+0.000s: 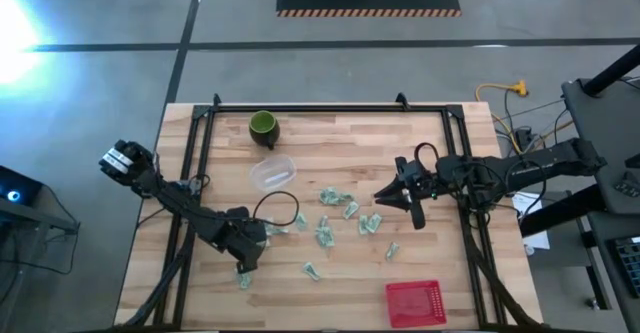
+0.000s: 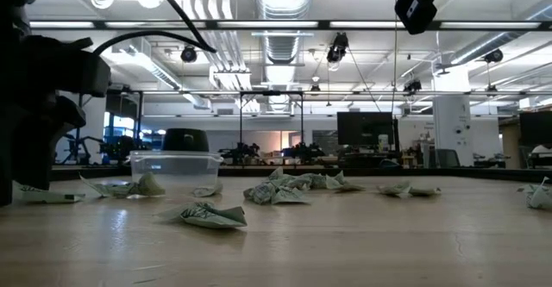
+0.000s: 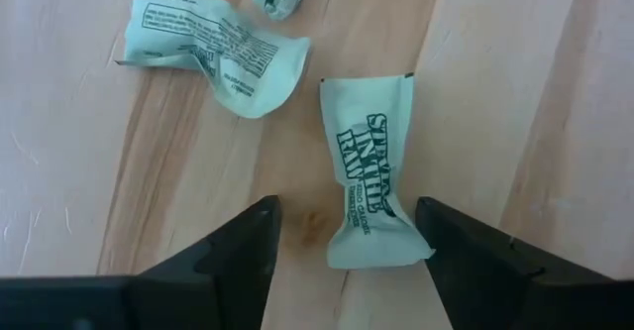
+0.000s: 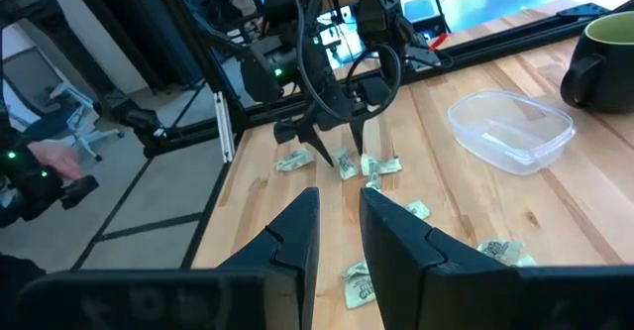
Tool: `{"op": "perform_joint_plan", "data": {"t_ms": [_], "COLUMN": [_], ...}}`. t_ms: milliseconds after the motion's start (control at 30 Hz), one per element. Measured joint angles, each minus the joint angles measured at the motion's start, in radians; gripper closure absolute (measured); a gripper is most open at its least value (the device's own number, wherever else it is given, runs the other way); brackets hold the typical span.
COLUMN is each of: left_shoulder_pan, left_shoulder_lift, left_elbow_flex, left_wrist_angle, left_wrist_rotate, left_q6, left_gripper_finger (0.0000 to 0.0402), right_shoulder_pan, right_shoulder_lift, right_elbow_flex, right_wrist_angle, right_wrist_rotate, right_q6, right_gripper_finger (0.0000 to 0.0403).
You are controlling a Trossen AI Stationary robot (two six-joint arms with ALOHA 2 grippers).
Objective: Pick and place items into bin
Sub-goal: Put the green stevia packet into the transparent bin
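Several pale green-and-white packets [image 1: 345, 211] lie flat on the wooden table, scattered between the two arms. My left gripper [image 1: 243, 256] is low over the near-left part of the table and open. One printed packet [image 3: 369, 176] lies flat between its two fingers; a second packet [image 3: 213, 51] lies just beyond. My right gripper [image 1: 398, 201] hangs high above the right of the packet cluster, fingers [image 4: 297, 233] a narrow gap apart, holding nothing. The red mesh bin [image 1: 415, 301] sits at the near edge. My left gripper points down with a finger on either side of the packet. The packet's near corner [image 3: 416, 256] lies right beside one finger [image 3: 451, 246]. I cannot tell whether they touch. The packet lies flat on the table.
A clear plastic tub [image 1: 272, 171] sits open side up left of the cluster, and a dark green cup [image 1: 263, 126] stands near the far edge. A black metal frame [image 1: 330, 108] runs around the table. Bare wood lies around the bin.
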Motion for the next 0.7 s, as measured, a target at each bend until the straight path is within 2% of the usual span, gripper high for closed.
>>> {"op": "perform_joint_plan", "data": {"t_ms": [100,467,700], "left_shoulder_pan": [0.001,0.001,0.002], "left_shoulder_lift": [0.000,0.001,-0.022], "left_elbow_flex": [-0.002,-0.002,-0.001], "left_wrist_angle": [0.001,0.009,-0.002], "left_wrist_rotate": [0.000,0.002,0.011], "left_q6": [0.000,0.000,0.000], "left_gripper_finger": [0.0203,0.0339,0.0395], "right_shoulder_pan": [0.000,0.000,0.000], "right_shoulder_lift": [0.000,0.000,0.000], "right_elbow_flex": [0.000,0.000,0.000], "right_wrist_angle": [0.000,0.000,0.000], "right_wrist_rotate": [0.007,0.027,0.026], "right_q6": [0.000,-0.001,-0.003], "right_gripper_finger": [0.0335,0.0335,0.0335]}}
